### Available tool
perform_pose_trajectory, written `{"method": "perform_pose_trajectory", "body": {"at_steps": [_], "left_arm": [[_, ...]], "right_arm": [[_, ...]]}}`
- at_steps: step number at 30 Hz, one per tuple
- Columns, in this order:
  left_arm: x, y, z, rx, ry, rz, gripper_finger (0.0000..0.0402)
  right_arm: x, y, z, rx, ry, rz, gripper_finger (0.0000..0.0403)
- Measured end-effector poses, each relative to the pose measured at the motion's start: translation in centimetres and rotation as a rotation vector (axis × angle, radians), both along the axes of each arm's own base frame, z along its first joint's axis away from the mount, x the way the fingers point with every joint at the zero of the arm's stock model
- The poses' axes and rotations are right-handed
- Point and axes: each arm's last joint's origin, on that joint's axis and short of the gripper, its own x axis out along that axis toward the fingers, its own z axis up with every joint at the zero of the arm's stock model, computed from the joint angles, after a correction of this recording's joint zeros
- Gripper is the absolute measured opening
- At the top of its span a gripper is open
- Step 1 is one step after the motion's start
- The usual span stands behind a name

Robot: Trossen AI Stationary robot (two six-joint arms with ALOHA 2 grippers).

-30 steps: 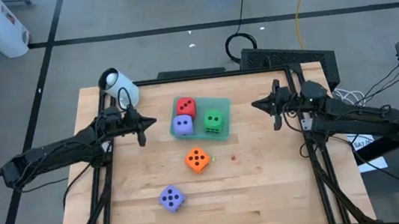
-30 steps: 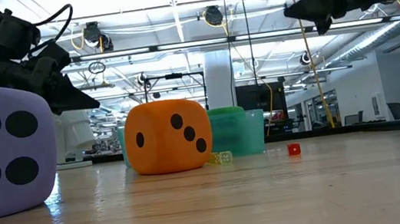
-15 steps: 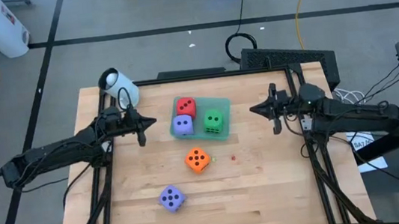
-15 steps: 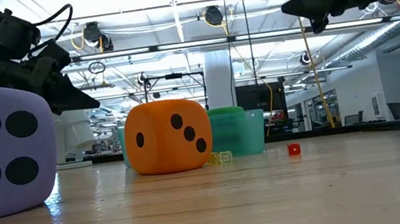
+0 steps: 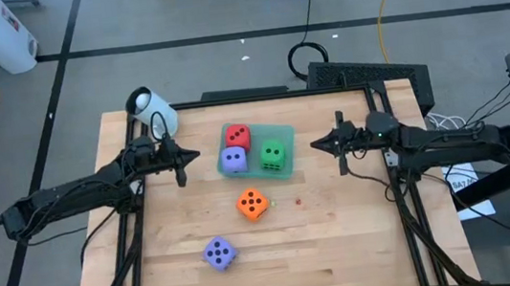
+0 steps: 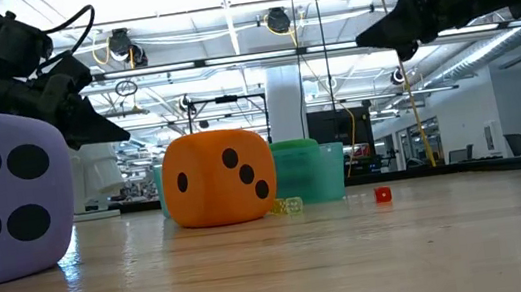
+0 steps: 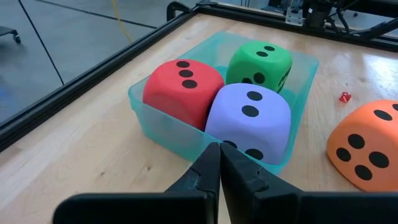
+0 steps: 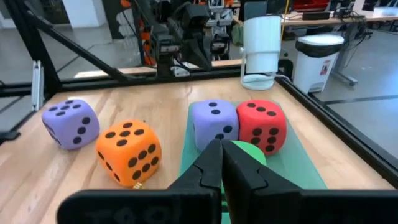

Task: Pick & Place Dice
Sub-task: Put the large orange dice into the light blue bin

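A teal tray (image 5: 282, 130) at the table's far middle holds a red die (image 5: 238, 136), a lavender die (image 5: 234, 160) and a green die (image 5: 274, 153). An orange die (image 5: 252, 203) rests on the wood nearer the middle, and a second purple die (image 5: 219, 253) rests toward the near edge. My left gripper (image 5: 196, 154) is shut and empty, in the air to the left of the tray. My right gripper (image 5: 316, 143) is shut and empty, in the air to the right of the tray.
A white cylinder (image 5: 149, 105) lies at the table's far left corner. A tiny red die (image 5: 298, 199) and a tiny yellow die (image 5: 274, 201) lie just right of the orange die. Bare wood lies around the orange and purple dice.
My right gripper has gone toward the table's left, nearer the tray, staying shut. My left gripper and the dice have kept still.
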Motion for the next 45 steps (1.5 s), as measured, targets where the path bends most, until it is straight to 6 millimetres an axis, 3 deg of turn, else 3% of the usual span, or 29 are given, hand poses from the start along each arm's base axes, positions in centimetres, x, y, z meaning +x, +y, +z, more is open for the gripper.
{"method": "perform_pose_trajectory", "body": {"at_steps": [13, 28, 40, 45], "left_arm": [[0.0, 0.0, 0.0, 0.001, 0.0, 0.0, 0.0019], [0.2, 0.1, 0.7, 0.032, -0.07, 0.003, 0.0019], [0.5, 0.2, 2.1, 0.033, -0.223, -0.011, 0.0019], [0.5, 0.1, 2.4, -0.072, -0.277, -0.018, 0.0019]], "right_arm": [[0.6, -0.2, -0.5, -0.01, 0.019, 0.003, 0.0], [1.0, -1.4, 0.2, -0.091, -0.078, -0.047, 0.0], [2.1, -2.3, -1.7, -0.027, 0.023, -0.073, 0.0], [2.6, -2.2, -2.5, -0.012, 0.066, -0.058, 0.0]]}}
